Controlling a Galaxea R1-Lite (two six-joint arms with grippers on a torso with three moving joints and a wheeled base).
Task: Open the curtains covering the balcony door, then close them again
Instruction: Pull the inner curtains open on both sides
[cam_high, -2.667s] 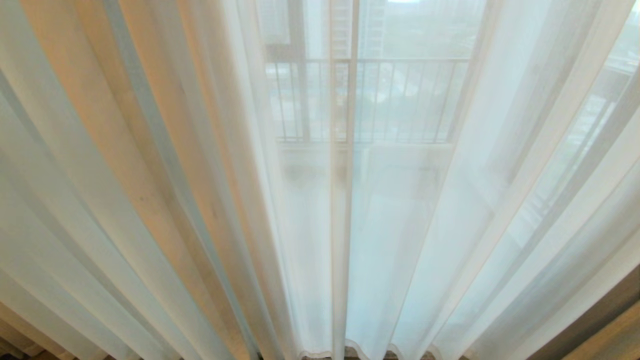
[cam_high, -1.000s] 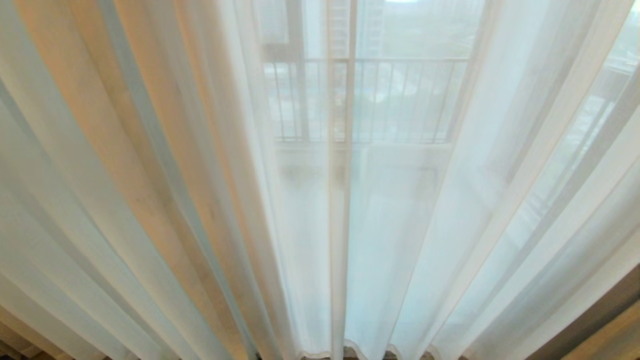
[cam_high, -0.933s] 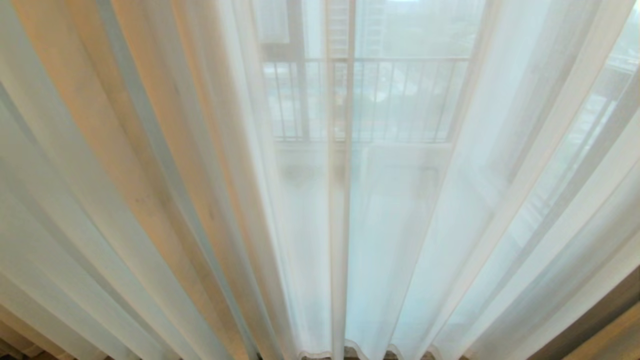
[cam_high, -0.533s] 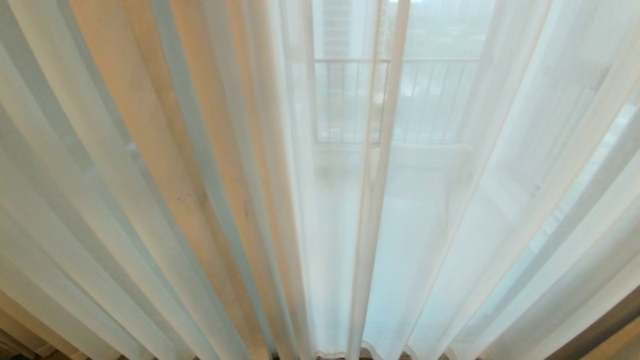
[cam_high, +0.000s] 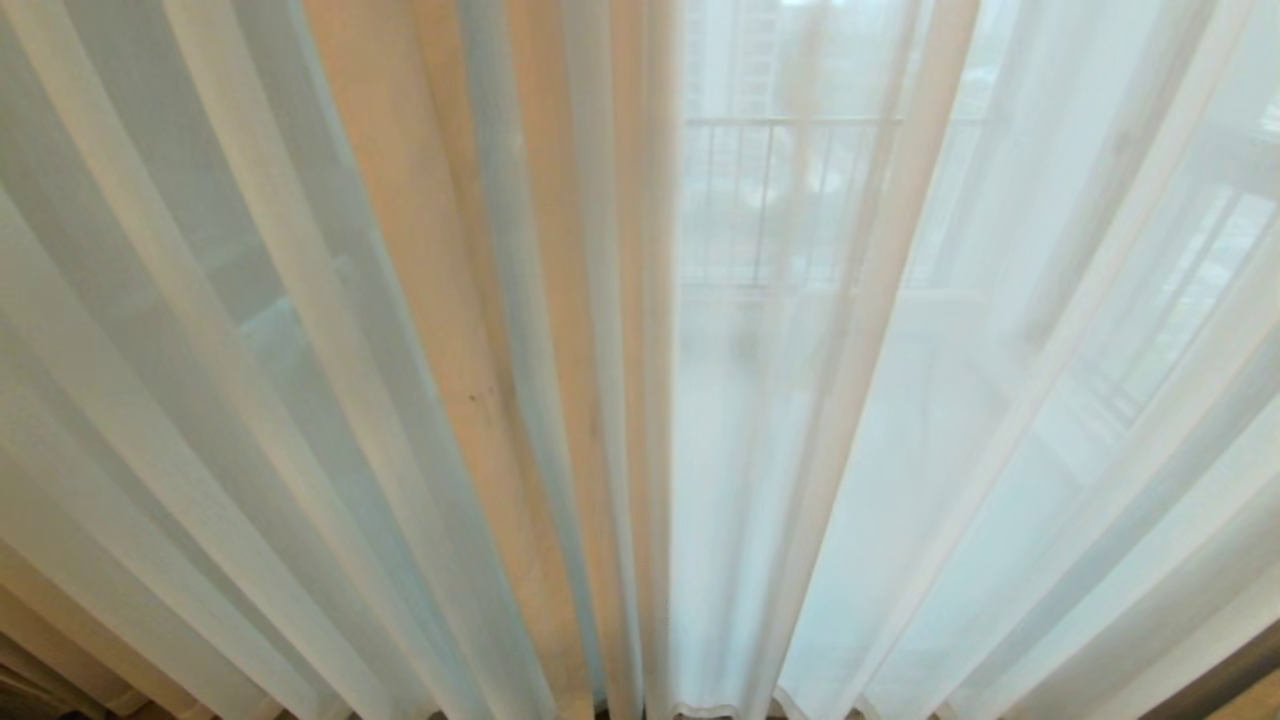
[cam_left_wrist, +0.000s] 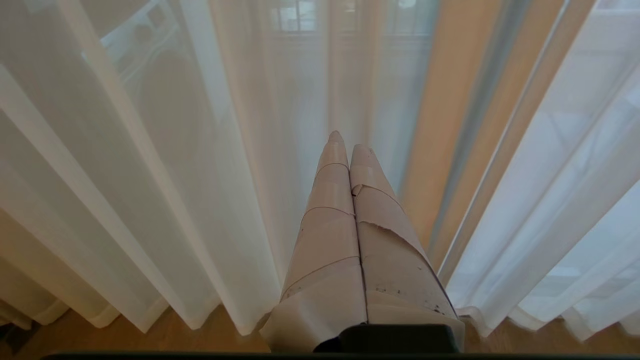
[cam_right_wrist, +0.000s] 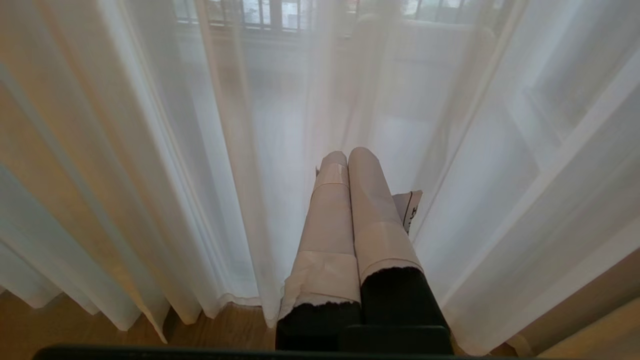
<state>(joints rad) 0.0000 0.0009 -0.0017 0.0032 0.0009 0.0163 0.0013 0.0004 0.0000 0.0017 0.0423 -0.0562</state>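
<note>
Sheer white curtains (cam_high: 400, 350) hang shut across the whole head view, and their hemmed edges (cam_high: 850, 380) meet just left of centre. The balcony door lies behind the fabric and the balcony beyond shows through. Neither gripper shows in the head view. In the left wrist view my left gripper (cam_left_wrist: 349, 142) is shut, its taped fingers pressed together and empty, pointing at the curtains' (cam_left_wrist: 175, 175) folds. In the right wrist view my right gripper (cam_right_wrist: 347, 152) is likewise shut and empty, close before the curtains (cam_right_wrist: 200, 150).
A balcony railing (cam_high: 790, 200) shows faintly through the fabric. Wooden floor (cam_left_wrist: 200, 335) runs under the curtain hems, seen also in the right wrist view as floor (cam_right_wrist: 75, 325). A beige drape edge (cam_high: 1240, 690) sits at the lower right corner.
The whole head picture has slid to the right, so the camera has moved left along the curtains. The curtains hang as before.
</note>
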